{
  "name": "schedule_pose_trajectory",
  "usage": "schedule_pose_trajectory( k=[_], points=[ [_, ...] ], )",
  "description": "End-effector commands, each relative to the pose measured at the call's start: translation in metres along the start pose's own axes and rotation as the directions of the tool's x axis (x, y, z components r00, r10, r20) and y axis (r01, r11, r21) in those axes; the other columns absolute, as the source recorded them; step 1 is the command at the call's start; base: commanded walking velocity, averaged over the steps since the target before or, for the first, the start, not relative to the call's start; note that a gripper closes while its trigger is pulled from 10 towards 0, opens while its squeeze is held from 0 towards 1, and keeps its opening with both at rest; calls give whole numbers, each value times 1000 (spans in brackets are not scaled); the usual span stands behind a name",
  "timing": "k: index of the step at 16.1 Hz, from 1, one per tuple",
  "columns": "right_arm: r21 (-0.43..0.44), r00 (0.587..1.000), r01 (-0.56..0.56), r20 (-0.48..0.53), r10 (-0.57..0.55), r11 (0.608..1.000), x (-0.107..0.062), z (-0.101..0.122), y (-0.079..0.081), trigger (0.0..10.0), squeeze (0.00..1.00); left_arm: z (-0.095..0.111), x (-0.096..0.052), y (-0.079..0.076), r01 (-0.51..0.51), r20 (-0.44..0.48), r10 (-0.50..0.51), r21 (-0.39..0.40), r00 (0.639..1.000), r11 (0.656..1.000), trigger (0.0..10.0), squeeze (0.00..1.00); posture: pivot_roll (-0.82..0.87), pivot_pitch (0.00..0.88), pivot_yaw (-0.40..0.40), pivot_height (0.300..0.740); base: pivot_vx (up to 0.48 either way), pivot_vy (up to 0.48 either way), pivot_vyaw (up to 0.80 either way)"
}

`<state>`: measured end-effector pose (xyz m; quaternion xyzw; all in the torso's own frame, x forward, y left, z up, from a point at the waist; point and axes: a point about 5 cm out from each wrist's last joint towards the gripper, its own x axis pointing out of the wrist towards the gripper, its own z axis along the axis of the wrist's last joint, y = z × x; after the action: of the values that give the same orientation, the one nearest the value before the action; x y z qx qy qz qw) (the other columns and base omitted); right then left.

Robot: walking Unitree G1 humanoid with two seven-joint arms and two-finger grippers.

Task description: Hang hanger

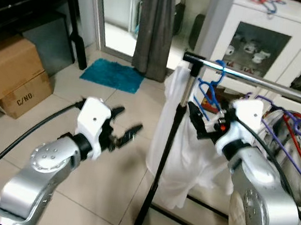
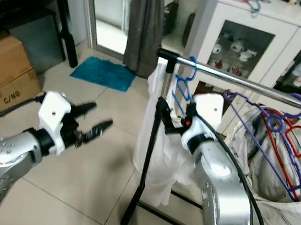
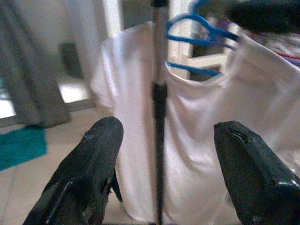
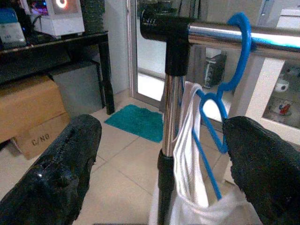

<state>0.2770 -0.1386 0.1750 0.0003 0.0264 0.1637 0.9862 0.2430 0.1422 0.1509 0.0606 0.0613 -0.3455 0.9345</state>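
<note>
Two grippers of mine are up in front of me, and both are open and hold nothing. My left gripper (image 1: 121,129) is out over the floor, with its fingers spread, pointing at the rack. My right gripper (image 1: 198,120) is close by the rack's black pole (image 1: 170,143), fingers wide apart. Just past it, the blue hanger (image 4: 224,89) with the white shirt (image 1: 180,161) on it has its hook over the shiny rail (image 4: 243,36). I think the hanging is done, and I only need to pull back. Farther off, purple and red hangers (image 2: 281,149) hang on the rail.
</note>
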Motion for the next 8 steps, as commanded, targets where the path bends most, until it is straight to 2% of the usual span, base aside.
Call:
schedule_pose_trajectory(
  k=[1, 2, 4, 7, 8],
  points=[
    [16, 999, 2, -49, -1, 1000, 5, -3, -6, 10000, 0, 1, 0, -8, 92, -15, -92, 5, 996, 996, 10000, 0, 54, 0, -16, 740, 0, 0, 0],
    [1, 994, -11, -110, 11, 1000, 23, -2, -12, 10000, 0, -3, -3, -11, 178, -56, -178, -2, 982, 984, 10000, 0, 48, 0, -8, 740, 0, 0, 0],
    [-41, 988, 6, -151, -12, 999, 48, 5, -22, 10000, 0, -5, -4, -14, 240, -83, -239, 1, 967, 971, 10000, 0, 47, 0, -4, 740, 0, 0, 0],
    [-51, 982, 31, -184, -40, 998, 71, 14, -34, 10000, 0, -5, -5, -13, 264, -91, -262, 12, 961, 964, 10000, 0, 50, 0, -5, 740, 0, 0, 0],
    [-38, 971, 37, -234, -45, 999, 81, 16, -42, 10000, 0, -5, -6, -12, 282, -99, -279, 15, 955, 959, 10000, 0, 52, 0, -11, 740, 0, 0, 0]
  ],
)
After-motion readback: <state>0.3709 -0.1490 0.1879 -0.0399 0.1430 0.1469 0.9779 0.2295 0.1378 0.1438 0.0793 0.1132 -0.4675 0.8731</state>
